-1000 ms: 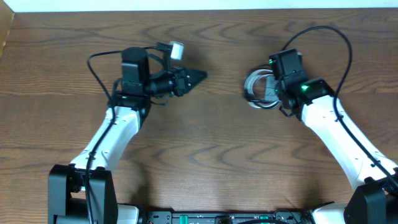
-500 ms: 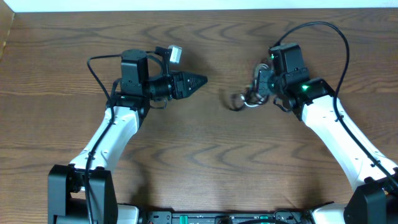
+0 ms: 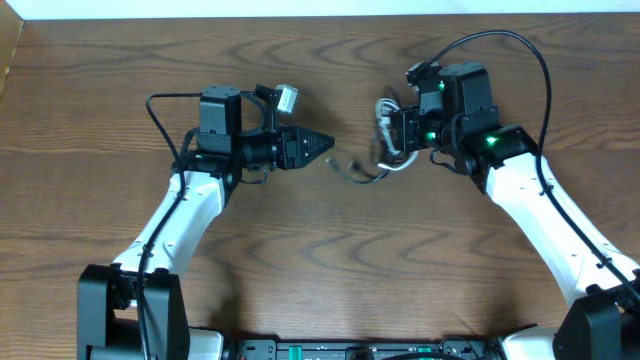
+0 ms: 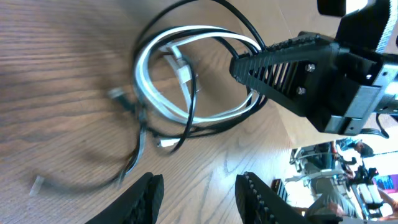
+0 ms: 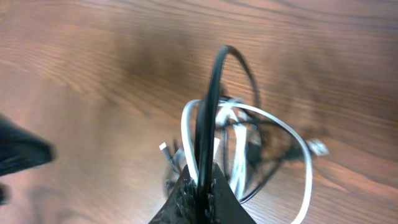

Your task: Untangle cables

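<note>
Two thin cables [image 3: 383,158], black and white, are curling in loops over the wood-grain surface [image 3: 330,260]; right fingers [image 5: 186,198] are pinching them, left fingers [image 4: 144,196] standing spread.

Overhead we're looking down on a dark brown wood-grain tabletop [image 3: 320,270], its broad swirling grain running side to side, with a pale white strip [image 3: 200,8] showing past its far edge and a lighter tan band [image 3: 7,50] at the far left corner. The lighting is soft and even, leaving a dull sheen on the wood in the right wrist view. From the left wrist camera, past the tabletop's edge, there's a bright, blurry jumble of room clutter [image 4: 329,171], with a touch of blue and purple, too soft to name.
</note>
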{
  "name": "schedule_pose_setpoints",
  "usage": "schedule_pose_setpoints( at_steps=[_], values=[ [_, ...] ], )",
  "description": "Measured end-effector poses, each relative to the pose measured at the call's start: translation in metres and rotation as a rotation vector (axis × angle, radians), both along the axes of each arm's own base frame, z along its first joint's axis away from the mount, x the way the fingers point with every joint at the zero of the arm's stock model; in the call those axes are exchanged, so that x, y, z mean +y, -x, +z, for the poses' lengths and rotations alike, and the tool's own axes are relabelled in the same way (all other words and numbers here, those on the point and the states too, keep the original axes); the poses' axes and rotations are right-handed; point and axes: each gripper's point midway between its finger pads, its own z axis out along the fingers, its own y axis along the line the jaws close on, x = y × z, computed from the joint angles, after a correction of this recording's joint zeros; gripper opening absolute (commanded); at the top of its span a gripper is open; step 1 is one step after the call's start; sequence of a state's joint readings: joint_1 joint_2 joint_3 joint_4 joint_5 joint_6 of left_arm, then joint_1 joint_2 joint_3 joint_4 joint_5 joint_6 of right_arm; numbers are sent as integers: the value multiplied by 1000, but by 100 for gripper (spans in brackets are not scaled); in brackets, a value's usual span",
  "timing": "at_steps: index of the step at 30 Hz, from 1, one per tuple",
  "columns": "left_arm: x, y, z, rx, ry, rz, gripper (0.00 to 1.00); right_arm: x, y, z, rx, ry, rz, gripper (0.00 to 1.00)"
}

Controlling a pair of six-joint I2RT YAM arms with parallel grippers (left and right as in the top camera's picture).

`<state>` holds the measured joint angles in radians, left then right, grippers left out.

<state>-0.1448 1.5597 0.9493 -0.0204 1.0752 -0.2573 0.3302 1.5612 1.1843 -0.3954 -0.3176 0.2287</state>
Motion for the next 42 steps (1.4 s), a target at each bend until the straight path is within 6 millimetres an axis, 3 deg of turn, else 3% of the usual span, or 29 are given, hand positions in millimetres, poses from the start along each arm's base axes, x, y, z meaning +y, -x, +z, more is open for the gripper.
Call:
schedule_pose_setpoints(
  at_steps=[6,10,12,14,17,19,21,26,29,33,36,42],
  values=[
    [-10,6,0,-26,-8,-40,42,-1,4,20,-53,-4,14,1],
    [-12,7,-1,-45,-15,-52,43,-10,14,59,-100,45,18,1],
    [-12,7,-1,-47,-18,-50,42,-34,20,77,-93,155,-64,1],
    [-12,7,-1,-49,-19,-50,42,-74,28,88,-74,304,-218,1],
    [-12,7,-1,-48,-20,-50,42,-124,44,87,-26,485,-401,1],
    [-12,7,-1,-46,-20,-50,42,-141,48,83,-5,551,-460,1],
    [-12,7,-2,-45,-20,-51,42,-135,41,84,-26,533,-440,1],
    [-18,14,-5,-21,-24,-69,42,-89,20,102,-135,373,-273,1],
    [-23,17,-5,-21,-24,-84,42,-72,23,125,-171,340,-205,1],
    [-25,19,-5,-24,-25,-91,42,-43,34,176,-281,249,-39,1],
    [-25,19,-5,-31,-27,-94,42,-24,55,181,-279,203,124,1],
    [-25,18,-5,-38,-29,-96,42,-74,54,144,-116,388,-121,1]
  ],
)
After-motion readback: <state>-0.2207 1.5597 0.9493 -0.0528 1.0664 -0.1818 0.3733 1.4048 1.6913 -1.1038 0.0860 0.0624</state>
